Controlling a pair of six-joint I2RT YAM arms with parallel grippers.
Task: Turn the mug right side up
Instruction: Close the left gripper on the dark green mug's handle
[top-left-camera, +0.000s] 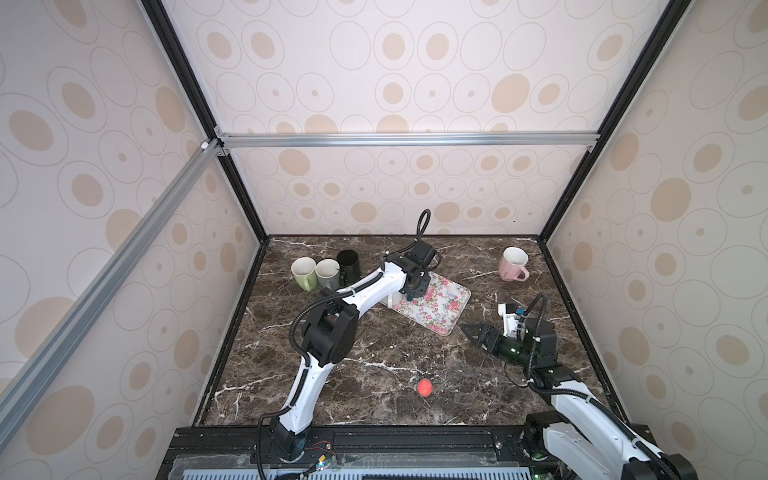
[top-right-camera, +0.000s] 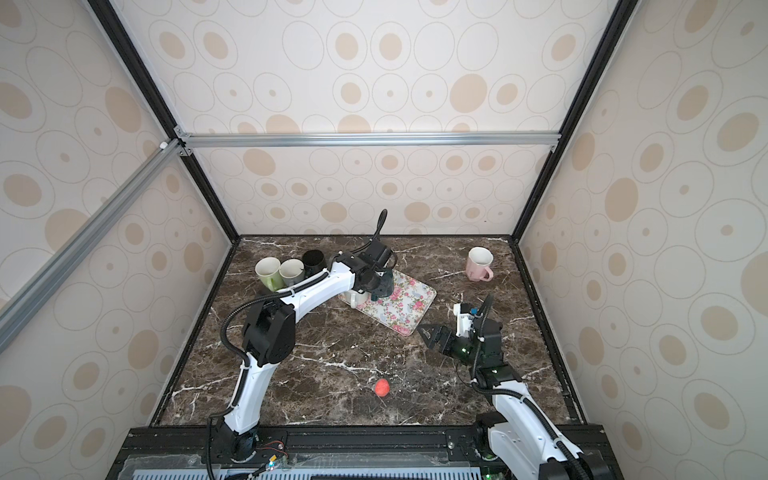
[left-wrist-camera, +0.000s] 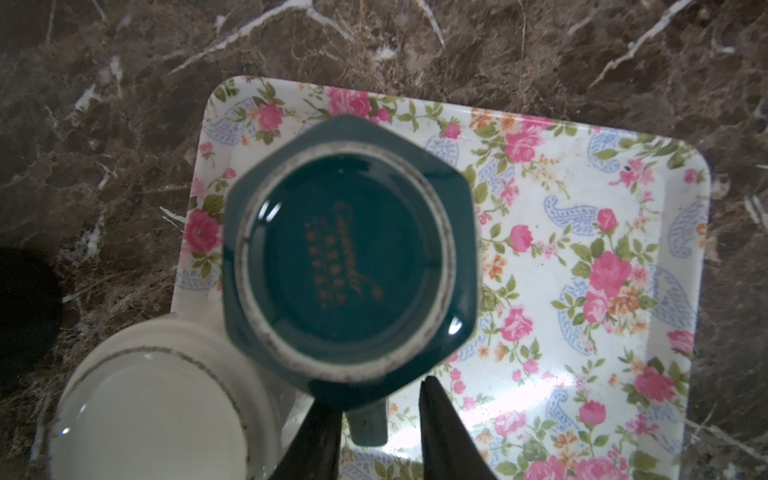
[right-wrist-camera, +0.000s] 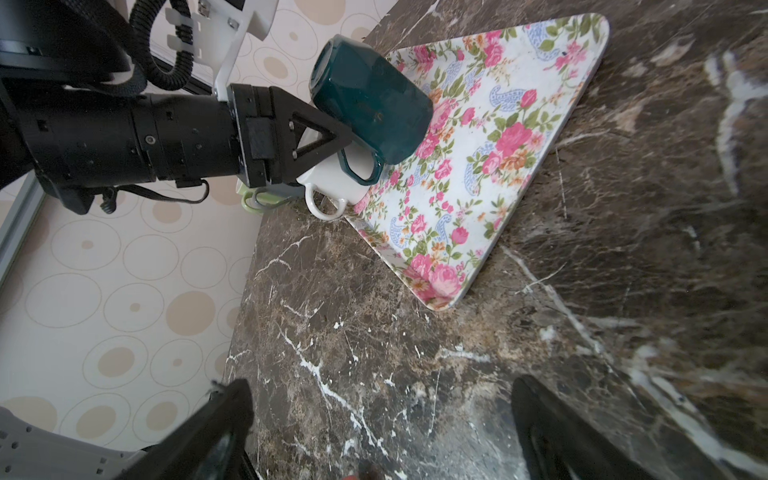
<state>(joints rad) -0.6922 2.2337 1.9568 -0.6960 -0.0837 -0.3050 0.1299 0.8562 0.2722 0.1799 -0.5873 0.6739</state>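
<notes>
Slippage is the chief risk. The left gripper stands narrow, its two black fingers straddling the handle of the dark teal mug. A sliver of tray shows between the handle and one finger, so nothing is clamped yet. The mug sits mouth-down near a corner of the floral tray, its base toward the wrist camera. A thin handle loop is a poor lever for a heavy ceramic body — once lifted and rolled over, the mug could pivot between the pads, or drop out and crack on the marble tabletop. The glossy tray might also skid if the rim drags across it. An upturned white mug sits just beside the teal one, close enough that a swinging body or finger might knock it off the tray's edge. Whether the two touch is unclear.

The teal mug is glazed and faceted, roughly hexagonal from above, with a pale unglazed foot ring and faint gold lettering on its recessed base. The tray looks like smooth melamine, with rounded corners, a low raised rim, pink roses and blue paisley. The tabletop is dark brown with white veins. The right gripper hangs spread wide over bare marble, well apart from the tray — holding nothing.
</notes>
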